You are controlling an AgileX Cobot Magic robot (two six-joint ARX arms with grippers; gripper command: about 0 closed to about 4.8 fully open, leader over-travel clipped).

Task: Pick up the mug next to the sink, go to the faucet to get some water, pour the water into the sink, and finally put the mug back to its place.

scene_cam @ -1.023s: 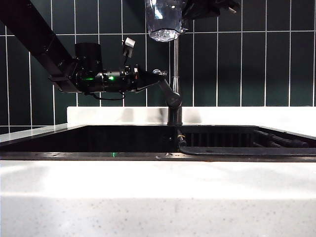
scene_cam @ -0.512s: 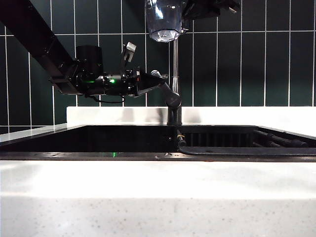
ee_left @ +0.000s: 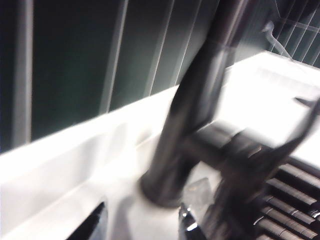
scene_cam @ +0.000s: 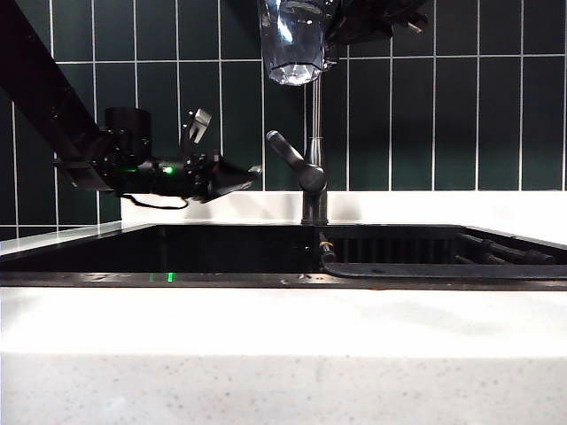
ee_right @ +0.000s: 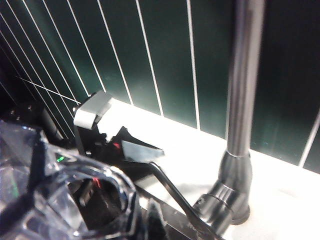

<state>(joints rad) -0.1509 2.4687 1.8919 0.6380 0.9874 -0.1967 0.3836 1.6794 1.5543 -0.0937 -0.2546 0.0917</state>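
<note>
Hanging high above the sink (scene_cam: 221, 252), the mug (scene_cam: 292, 40) sits upright in the right gripper (scene_cam: 341, 31), whose jaws are closed on it at the top edge of the exterior view. The clear faceted glass is just beside the upper part of the faucet (scene_cam: 314, 159), its base above the slim pipe's left side. In the right wrist view the mug (ee_right: 60, 195) fills the near corner, with the faucet (ee_right: 237, 140) pipe rising past it and the lever running out from the base.

The left gripper (scene_cam: 251, 171) is level, pointing toward the faucet from the left, with its jaws partly open and nothing between them. Its tips stand near the lever but apart from it, a clear gap showing in the exterior view. The left arm slants down from the upper left corner to the wrist over the sink's left part. The left wrist view is blurred: the faucet (ee_left: 192, 120) base stands on the white countertop (ee_left: 60, 165) at the sink's back rim.
</note>
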